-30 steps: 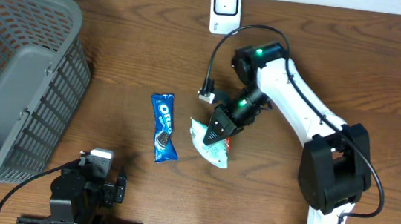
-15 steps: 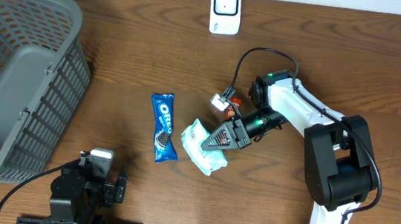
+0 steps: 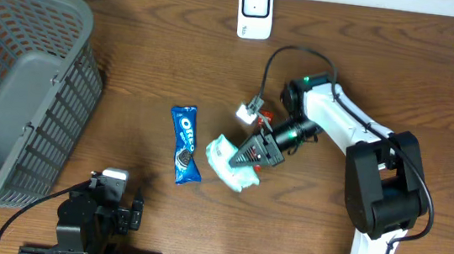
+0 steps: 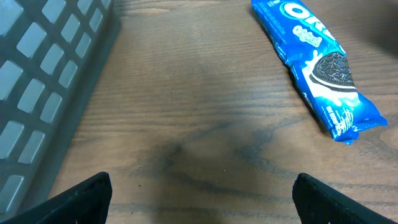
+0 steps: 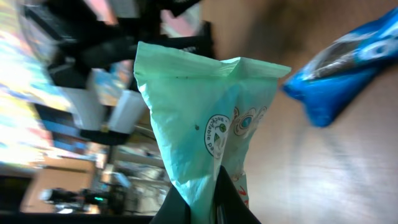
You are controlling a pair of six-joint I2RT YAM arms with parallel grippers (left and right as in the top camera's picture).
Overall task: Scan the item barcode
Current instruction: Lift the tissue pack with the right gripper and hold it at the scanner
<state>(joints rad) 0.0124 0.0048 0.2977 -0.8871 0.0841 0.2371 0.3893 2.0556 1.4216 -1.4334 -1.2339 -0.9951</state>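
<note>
right gripper (image 3: pixel 251 156) is clenched on a pale green pouch (image 5: pixel 200 106), which juts out past its fingertips. overhead shows only a crumpled shape; the wrist view adds a crimped top edge and small round printed marks, too small to read. the room behind the pouch is a blur. left gripper (image 4: pixel 200 198) gapes wide, with an oreo pack (image 4: pixel 317 65) ahead to its right and a basket (image 4: pixel 43 93) to its left.
</note>
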